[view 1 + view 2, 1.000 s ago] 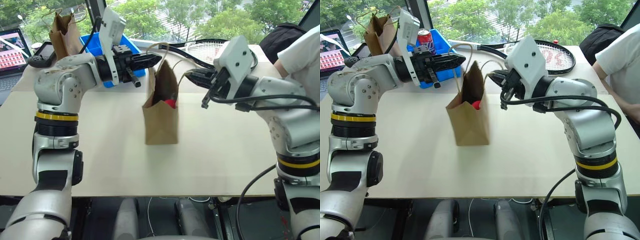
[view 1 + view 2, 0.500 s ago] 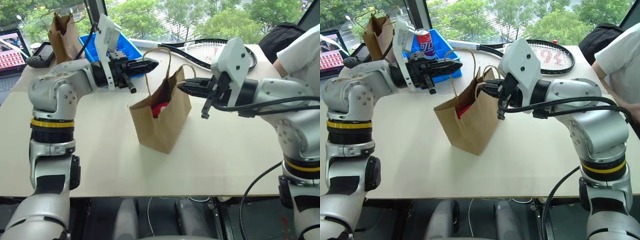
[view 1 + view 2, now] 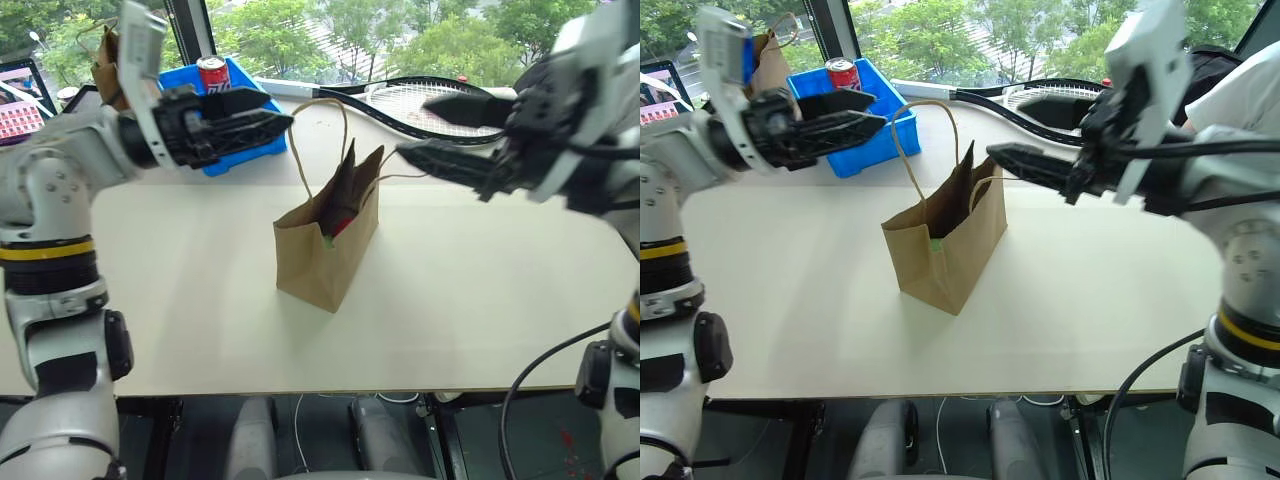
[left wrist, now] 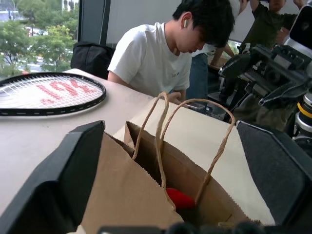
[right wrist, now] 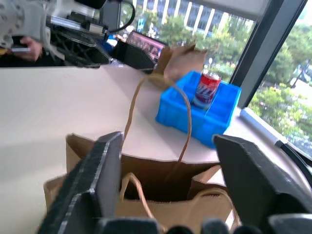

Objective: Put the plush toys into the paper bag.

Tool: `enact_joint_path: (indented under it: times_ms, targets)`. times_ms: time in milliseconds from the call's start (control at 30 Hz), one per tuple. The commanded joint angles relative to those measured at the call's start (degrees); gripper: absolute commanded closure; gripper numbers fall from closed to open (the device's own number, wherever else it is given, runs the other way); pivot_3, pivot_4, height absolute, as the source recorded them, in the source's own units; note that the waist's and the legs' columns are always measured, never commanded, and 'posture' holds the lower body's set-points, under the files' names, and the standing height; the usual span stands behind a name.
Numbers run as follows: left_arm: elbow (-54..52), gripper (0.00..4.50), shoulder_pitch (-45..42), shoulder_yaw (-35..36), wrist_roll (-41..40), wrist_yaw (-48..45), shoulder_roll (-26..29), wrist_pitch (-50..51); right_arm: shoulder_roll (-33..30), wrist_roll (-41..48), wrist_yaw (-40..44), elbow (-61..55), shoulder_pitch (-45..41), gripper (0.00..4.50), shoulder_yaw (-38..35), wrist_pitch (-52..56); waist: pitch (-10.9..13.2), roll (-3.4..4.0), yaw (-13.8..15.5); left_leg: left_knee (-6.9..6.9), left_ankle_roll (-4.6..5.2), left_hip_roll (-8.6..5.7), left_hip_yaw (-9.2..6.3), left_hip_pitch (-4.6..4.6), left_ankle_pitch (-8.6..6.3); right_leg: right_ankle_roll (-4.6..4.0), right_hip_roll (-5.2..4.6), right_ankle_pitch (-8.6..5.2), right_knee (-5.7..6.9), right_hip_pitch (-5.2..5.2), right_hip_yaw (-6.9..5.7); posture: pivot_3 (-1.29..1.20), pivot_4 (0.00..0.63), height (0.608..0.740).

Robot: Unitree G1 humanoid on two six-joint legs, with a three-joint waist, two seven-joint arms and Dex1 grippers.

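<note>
The wide light-brown kraft paper bag (image 3: pixel 327 250) stands upright on the bench between the open-jawed left gripper (image 3: pixel 268 112) and open-jawed right gripper (image 3: pixel 428 130), toys inside, neither gripper touching it.

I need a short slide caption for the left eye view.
Both open grippers flank the paper bag holding the plush toys.

The paper bag (image 3: pixel 327 250) stood at the centre of the worktop (image 3: pixel 200 300), with a plush toy (image 4: pixel 179 198) inside it. In the frame's upper left sat a bin (image 3: pixel 228 110) holding a can (image 3: pixel 212 73), a second bag (image 3: pixel 768 62) left of it. A racket (image 3: pixel 405 97) lay at upper centre. The left hand (image 3: pixel 262 115) hung at upper left, the right hand (image 3: pixel 432 130) at upper right, both apart from the paper bag.
</note>
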Motion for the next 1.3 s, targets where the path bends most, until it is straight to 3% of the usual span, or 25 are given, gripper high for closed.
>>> enact_joint_path:
  times_ms: [33, 100, 200, 333, 500, 767, 1067, 1233, 1300]
  targets:
    - [-2.6, 0.00, 7.2, -0.9, 0.8, -9.3, 4.7, -4.3, -5.8, 5.6, 3.6, -2.4, 5.3, 0.61, -4.5, 3.9, 0.0, 0.00, 0.0, -0.01, 0.00, 0.00, 0.00, 0.03, 0.00, -0.02, 0.00, -0.01, -0.01, 0.03, -0.01, 0.00, 0.150, 0.658]
    - [-5.1, 0.00, 13.1, -1.7, 1.6, -13.1, 6.2, -7.5, -6.9, 7.2, 4.1, -3.9, 10.0, 0.61, -4.4, 4.6, 0.0, -0.01, 0.0, -0.01, 0.00, 0.00, 0.00, 0.05, 0.00, -0.06, -0.01, -0.03, 0.04, 0.02, -0.01, 0.00, 0.150, 0.658]
    - [-6.9, 0.00, 18.3, -3.2, 3.6, -13.8, 5.1, -11.5, -6.5, 4.4, 2.3, -5.6, 15.7, 1.31, -0.3, 2.5, 0.0, -0.02, 0.0, 0.02, -0.01, 0.01, 0.00, 0.04, 0.01, -0.07, 0.00, -0.03, 0.04, -0.01, -0.01, 0.00, 0.150, 0.658]
    - [-9.9, 0.00, 20.9, -5.0, 3.9, -10.7, 1.5, -12.8, -3.8, -5.7, -1.8, -5.4, 20.0, 2.73, 9.8, -4.9, 0.0, -0.02, 0.1, 0.06, 0.03, 0.01, 0.01, 0.04, 0.04, 0.07, -0.01, -0.11, -0.01, 0.02, 0.02, 0.00, 0.150, 0.658]
    - [-12.3, 0.00, 21.5, -6.1, 2.7, -6.8, -1.8, -10.4, 3.7, -15.5, -6.8, -2.6, 19.4, 4.42, 19.7, -12.7, 0.0, -0.02, 0.0, 0.07, 0.03, 0.01, 0.02, -0.01, 0.04, 0.12, 0.00, -0.08, 0.01, -0.04, 0.04, 0.00, 0.150, 0.658]
    - [-19.9, 0.00, 22.9, -7.7, -1.6, -0.9, -5.7, -4.6, 15.1, -21.1, -10.2, -1.1, 18.3, 4.42, 27.7, -16.9, 0.0, -0.03, 0.1, 0.03, 0.04, 0.01, -0.03, -0.01, 0.04, -0.01, 0.03, 0.00, 0.01, 0.02, 0.00, 0.00, 0.150, 0.658]
    - [-23.4, 0.00, 22.6, -8.6, -3.2, 6.3, -8.7, -0.6, 21.2, -24.2, -11.4, -0.3, 19.0, 4.42, 30.6, -18.0, 0.0, -0.02, 0.1, 0.07, 0.03, 0.01, -0.05, 0.01, 0.05, -0.01, 0.04, 0.01, 0.04, 0.07, 0.00, 0.00, 0.150, 0.658]
    - [-21.8, 0.00, 21.6, -9.9, -0.3, 11.7, -10.5, -0.1, 23.7, -25.0, -12.1, -0.3, 19.4, 4.42, 30.8, -17.8, 0.0, -0.02, 0.1, 0.07, 0.03, 0.01, -0.07, 0.01, 0.05, -0.02, 0.05, 0.01, 0.05, 0.07, -0.01, 0.00, 0.150, 0.658]
    - [-21.4, 0.53, 21.2, -10.3, 0.0, 14.0, -11.7, 0.3, 24.7, -25.1, -12.8, -0.5, 19.5, 4.50, 30.8, -17.5, 0.0, -0.02, 0.1, 0.07, 0.03, 0.01, -0.07, 0.01, 0.05, -0.01, 0.05, 0.01, 0.05, 0.08, -0.01, 0.00, 0.150, 0.658]
